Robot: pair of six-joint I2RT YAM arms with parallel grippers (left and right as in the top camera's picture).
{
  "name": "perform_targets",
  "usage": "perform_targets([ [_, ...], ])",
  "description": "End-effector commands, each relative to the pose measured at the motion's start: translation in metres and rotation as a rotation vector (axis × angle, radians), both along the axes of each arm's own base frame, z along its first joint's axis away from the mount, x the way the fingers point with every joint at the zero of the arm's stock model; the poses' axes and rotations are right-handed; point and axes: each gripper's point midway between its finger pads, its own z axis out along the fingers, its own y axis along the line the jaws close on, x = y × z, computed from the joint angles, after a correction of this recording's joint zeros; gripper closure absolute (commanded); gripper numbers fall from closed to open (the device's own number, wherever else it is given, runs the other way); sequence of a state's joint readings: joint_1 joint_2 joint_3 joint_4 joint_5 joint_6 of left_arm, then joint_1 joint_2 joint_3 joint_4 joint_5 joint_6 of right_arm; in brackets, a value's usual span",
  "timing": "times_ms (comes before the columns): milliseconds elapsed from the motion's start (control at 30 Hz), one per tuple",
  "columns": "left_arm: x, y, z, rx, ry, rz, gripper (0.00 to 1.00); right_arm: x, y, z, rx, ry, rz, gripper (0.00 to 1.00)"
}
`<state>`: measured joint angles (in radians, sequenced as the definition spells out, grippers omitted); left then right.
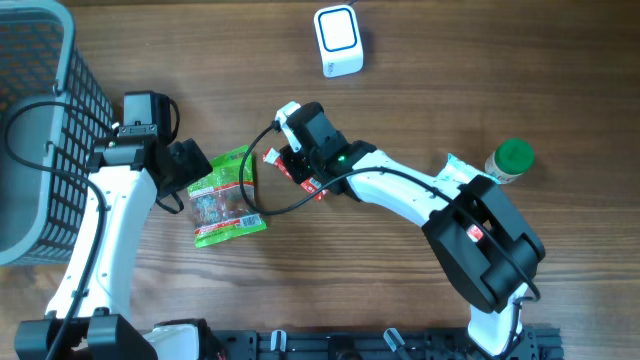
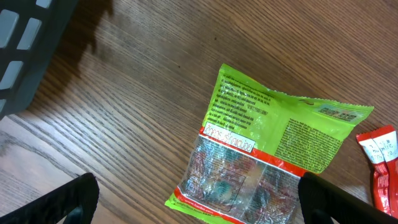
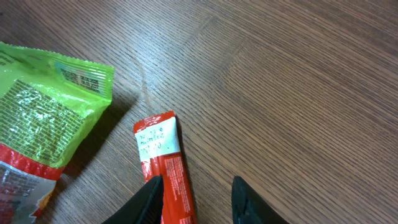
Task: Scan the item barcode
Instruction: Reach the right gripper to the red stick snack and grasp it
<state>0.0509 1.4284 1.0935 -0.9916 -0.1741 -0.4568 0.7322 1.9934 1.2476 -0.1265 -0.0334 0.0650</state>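
Right gripper (image 3: 198, 188), jaws parted, straddles red stick (image 3: 166, 167) at bottom centre; left gripper (image 2: 198, 190) gapes above green bag (image 2: 273, 127).

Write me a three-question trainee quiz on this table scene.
1. True or false: the green bag lies outside the basket.
2. Between the right gripper fingers lies: A a spoon, B the sachet, C a cup.
3. Fill in: the lid of the jar is ___.
Key: 1 true; 2 B; 3 green.
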Motion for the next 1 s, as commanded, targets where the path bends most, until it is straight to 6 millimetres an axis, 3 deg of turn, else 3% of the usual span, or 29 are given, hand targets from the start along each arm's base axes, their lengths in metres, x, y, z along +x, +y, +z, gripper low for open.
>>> perform_targets([
  [0,0.003,0.001,0.005,0.001,-0.016,-0.004,0.00,-0.003,0.000,-0.008,-0.007,0.024,0.015,0.64],
  [133,0.003,0.001,0.005,0.001,-0.016,-0.004,0.00,-0.024,-0.018,-0.026,-0.042,0.179,-0.086,0.65],
  [333,0.003,0.001,0.005,0.001,-0.016,-0.004,0.00,-0.087,-0.029,-0.046,-0.080,0.488,-0.023,0.70],
  [533,0.003,0.001,0.005,0.001,-0.016,-0.004,0.00,-0.107,-0.051,-0.053,-0.172,0.568,-0.049,0.70],
  [667,0.003,0.001,0.005,0.001,-0.016,-0.004,0.00,-0.130,-0.033,-0.044,-0.068,0.689,0.035,0.69],
  [767,0.003,0.001,0.005,0.001,-0.016,-0.004,0.00,-0.153,-0.009,-0.019,0.090,0.782,0.223,0.68],
  [867,0.003,0.001,0.005,0.001,-0.016,-0.004,0.00,-0.144,-0.009,0.000,0.128,0.789,0.185,0.66],
  [967,0.003,0.001,0.005,0.001,-0.016,-0.003,0.00,-0.112,-0.012,0.019,0.126,0.692,0.100,0.66],
])
